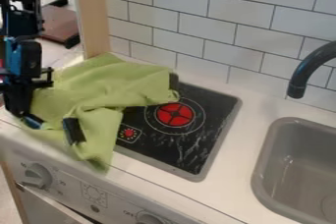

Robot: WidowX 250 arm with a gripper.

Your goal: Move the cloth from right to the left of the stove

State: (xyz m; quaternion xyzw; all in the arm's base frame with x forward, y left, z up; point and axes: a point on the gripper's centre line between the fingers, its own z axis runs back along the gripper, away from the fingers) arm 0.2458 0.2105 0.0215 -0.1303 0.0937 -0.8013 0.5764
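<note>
The black gripper [23, 93] hung at the left edge of the frame, beside the left part of the green cloth [108, 88]; whether it was spread, pressed together or pinching the fabric could not be told. The cloth lay crumpled in the left half of the frame, over the left part of the black stove top [203, 137] and the white counter [244, 144] to its left, with one corner down at the counter's front edge. Right of the cloth, a red burner mark [175, 114] showed near the middle of the frame. The grey sink [264, 169] sat at lower right, under the dark faucet [312, 66]. White tiles [216, 21] ran along the back, and a knob [38, 175] stood at lower left.
</note>
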